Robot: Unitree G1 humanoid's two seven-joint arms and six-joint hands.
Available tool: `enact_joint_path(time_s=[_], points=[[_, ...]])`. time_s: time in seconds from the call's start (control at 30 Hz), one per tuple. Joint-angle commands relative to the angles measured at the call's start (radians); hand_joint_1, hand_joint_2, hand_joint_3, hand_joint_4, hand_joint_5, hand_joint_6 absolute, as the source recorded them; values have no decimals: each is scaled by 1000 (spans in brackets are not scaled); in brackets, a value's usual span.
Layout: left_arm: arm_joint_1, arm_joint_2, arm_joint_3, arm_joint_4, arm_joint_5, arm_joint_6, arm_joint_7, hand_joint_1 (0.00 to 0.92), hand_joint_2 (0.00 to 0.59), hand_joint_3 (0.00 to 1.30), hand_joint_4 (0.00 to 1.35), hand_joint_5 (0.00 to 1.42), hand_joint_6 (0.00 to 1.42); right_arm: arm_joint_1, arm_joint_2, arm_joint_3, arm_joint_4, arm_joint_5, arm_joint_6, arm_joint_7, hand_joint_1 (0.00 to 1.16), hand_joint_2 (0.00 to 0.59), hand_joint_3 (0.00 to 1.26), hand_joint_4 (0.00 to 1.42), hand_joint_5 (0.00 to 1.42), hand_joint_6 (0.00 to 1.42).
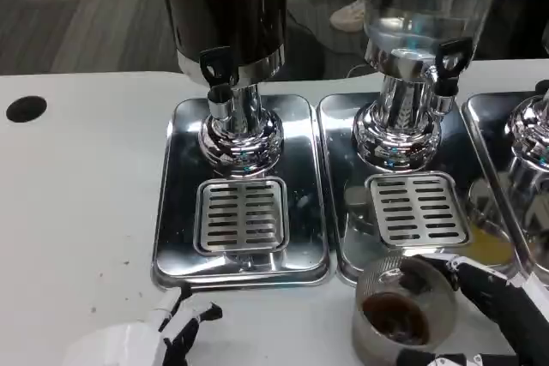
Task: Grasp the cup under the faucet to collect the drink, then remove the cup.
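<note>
A clear cup (403,315) with a little dark drink in its bottom stands on the white table at the lower right, just in front of the middle steel tray. My right hand (493,302) wraps its black fingers around the cup's right side and grips it. The cup sits clear of both faucets: the dark tank's black faucet (216,70) is far off at the upper left, and the clear tank's faucet (450,57) is straight behind it. My left hand (159,336) lies low at the bottom left, holding nothing, fingers well apart.
Two slotted drip grates (242,212) (418,207) lie in the steel trays under the dispensers. A third dispenser base (530,126) stands at the right edge, with a yellowish puddle (491,248) beside it. A black hole (26,108) marks the table's far left.
</note>
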Motion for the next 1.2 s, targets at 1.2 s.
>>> enact_joint_path(time_s=[1.2], points=[[51,7,-8,-37,19,-6,17,0,61,282,110,208,432,-7,-8,41,-1,38,-139,-52,574,112,127,77,123,8]])
